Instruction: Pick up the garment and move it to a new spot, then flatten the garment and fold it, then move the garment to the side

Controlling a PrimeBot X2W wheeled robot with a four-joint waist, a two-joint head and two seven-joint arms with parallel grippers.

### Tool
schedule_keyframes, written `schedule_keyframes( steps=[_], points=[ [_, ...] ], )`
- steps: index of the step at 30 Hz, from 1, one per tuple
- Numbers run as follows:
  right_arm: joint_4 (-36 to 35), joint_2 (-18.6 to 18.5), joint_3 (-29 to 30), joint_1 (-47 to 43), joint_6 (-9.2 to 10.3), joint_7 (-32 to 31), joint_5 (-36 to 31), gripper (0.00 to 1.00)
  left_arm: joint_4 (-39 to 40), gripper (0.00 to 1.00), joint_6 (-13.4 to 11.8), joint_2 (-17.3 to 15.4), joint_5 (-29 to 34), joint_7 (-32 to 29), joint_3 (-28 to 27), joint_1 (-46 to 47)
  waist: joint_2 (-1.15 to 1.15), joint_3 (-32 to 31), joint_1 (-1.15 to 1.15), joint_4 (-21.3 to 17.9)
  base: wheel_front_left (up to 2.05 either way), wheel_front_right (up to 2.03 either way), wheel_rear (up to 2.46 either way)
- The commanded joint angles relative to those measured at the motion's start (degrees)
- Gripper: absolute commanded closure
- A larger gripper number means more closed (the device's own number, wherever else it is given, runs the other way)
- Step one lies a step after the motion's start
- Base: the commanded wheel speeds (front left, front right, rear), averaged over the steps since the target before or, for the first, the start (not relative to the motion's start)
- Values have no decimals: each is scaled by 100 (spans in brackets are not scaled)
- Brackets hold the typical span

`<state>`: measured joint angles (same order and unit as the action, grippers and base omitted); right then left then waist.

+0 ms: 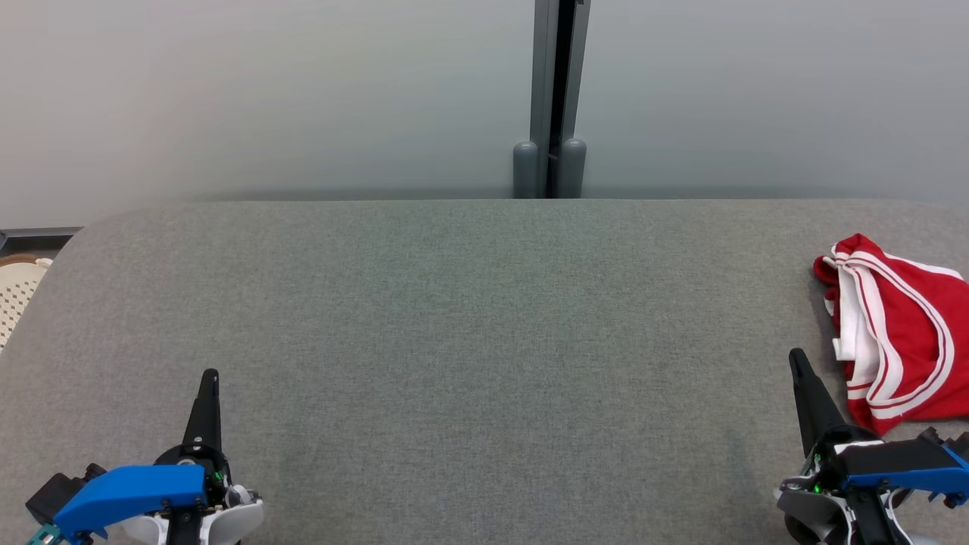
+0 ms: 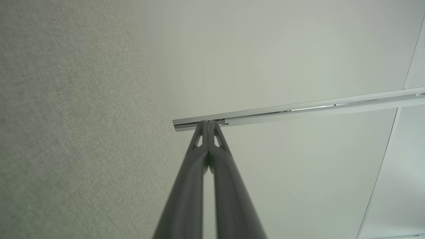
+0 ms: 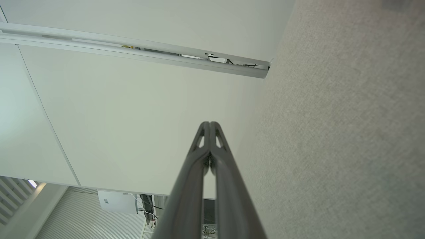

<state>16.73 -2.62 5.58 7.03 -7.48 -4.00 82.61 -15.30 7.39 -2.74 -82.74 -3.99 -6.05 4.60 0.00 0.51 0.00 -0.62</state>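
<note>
Both claws are shut tight and hold nothing. Our left claw [image 1: 210,378] sits low at the near left corner and our right claw [image 1: 799,363] at the near right. We think they are parked there to keep out of the way. The red garment [image 1: 901,341] with white stripes lies rumpled at the right edge of the grey table [image 1: 469,341], just beside the right claw. It may be waiting to be picked up, or it may be put aside after folding. We count two claws, one garment, one table.
</note>
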Motion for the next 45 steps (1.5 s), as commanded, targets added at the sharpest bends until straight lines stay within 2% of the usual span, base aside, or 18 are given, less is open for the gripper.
schedule_keyframes(
  steps=[1,24,45],
  points=[
    [-78,-38,18,-58,-2,-48,124,100,49,100,15,-21,-102,-46,-18,96,0,-2,0,3,0,0,0],
    [-299,-42,111,-122,-2,-277,1010,100,146,100,18,-21,-993,-280,-58,209,0,-34,0,62,0,0,0],
    [-295,-42,107,-119,-2,-275,987,100,142,100,18,-20,-973,-276,-56,196,0,-34,0,62,0,0,0]
  ],
)
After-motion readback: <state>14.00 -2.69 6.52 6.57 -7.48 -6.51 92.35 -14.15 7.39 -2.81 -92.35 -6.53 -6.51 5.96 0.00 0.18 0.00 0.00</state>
